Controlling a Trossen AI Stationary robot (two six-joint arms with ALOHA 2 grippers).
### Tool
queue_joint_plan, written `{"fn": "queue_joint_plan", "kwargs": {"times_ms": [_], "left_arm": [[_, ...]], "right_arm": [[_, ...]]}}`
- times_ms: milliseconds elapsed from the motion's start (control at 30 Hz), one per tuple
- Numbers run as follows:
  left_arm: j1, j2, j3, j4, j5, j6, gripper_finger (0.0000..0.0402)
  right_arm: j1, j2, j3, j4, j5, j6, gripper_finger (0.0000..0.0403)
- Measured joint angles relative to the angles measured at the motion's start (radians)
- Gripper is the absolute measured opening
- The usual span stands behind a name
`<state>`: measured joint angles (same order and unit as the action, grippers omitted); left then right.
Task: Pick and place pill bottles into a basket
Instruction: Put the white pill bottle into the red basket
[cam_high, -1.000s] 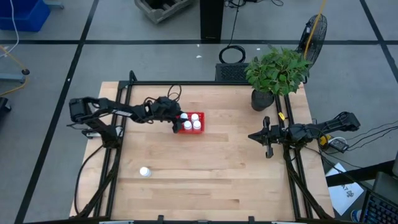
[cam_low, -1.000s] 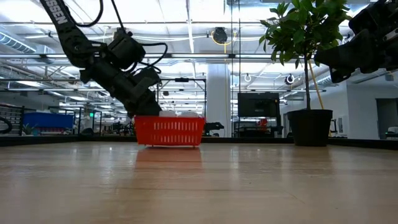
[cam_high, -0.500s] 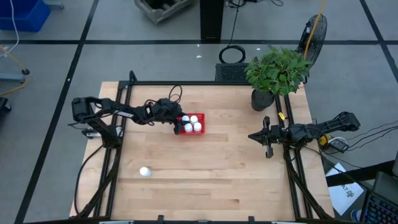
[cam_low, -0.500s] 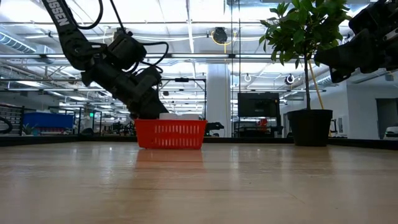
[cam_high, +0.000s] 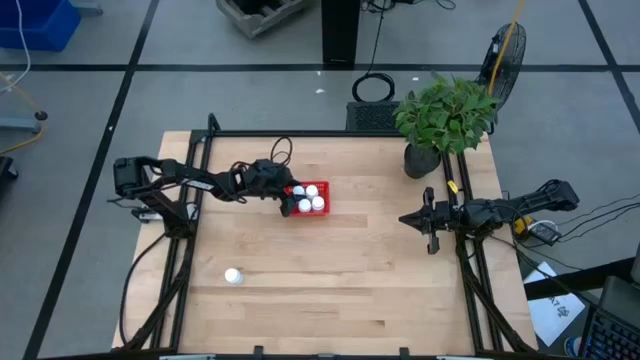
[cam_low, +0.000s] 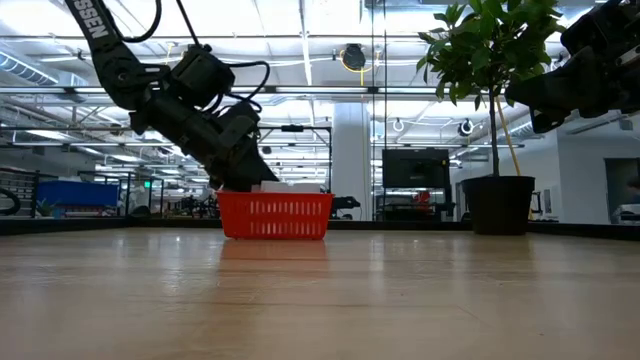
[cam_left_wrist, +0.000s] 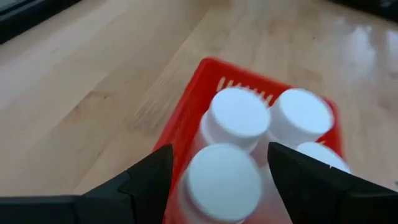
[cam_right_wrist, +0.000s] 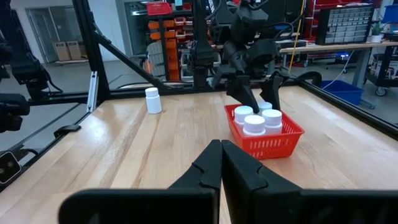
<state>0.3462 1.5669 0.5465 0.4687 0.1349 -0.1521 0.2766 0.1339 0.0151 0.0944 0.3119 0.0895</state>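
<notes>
Left gripper (cam_high: 284, 197) hangs over the red basket's (cam_high: 323, 199) 9 o'clock edge, fingers released astride a capped bottle (cam_left_wrist: 223, 183). Four bottles sit in the basket; a fifth bottle (cam_high: 232, 276) stands at the worktop's (cam_high: 350, 270) 7 o'clock. Right gripper (cam_high: 412, 219) waits at 3 o'clock, fingers clenched.

Grey floor (cam_high: 250, 90) with dark lines, blue bin (cam_high: 35, 22), fan (cam_high: 503, 52).

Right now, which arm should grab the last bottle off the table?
Left. The left gripper hangs open at the basket, nearer the loose bottle. The right gripper waits shut at the far side.
</notes>
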Motion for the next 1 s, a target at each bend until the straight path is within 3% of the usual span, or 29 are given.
{"fn": "queue_joint_plan", "kwargs": {"times_ms": [300, 533, 733, 867, 1000], "left_arm": [[0.004, -0.140, 0.000, -0.069, -0.057, 0.030, 0.0268], [-0.042, -0.406, 0.000, -0.366, -0.001, -0.006, 0.0269], [-0.274, -0.652, 0.000, -0.691, -0.004, -0.077, 0.0269], [-0.501, -0.737, 0.000, -0.702, -0.068, -0.170, 0.0269], [-0.740, -0.743, 0.001, -0.746, -0.191, -0.253, 0.0269]], "right_arm": [[0.000, 0.000, 0.000, 0.000, 0.000, 0.000, 0.0000], [0.000, 0.000, 0.000, 0.000, 0.000, 0.000, 0.0000], [0.000, 0.000, 0.000, 0.000, 0.000, 0.000, 0.0000], [0.000, 0.000, 0.000, 0.000, 0.000, 0.000, 0.0000], [0.000, 0.000, 0.000, 0.000, 0.000, 0.000, 0.0000]]}}
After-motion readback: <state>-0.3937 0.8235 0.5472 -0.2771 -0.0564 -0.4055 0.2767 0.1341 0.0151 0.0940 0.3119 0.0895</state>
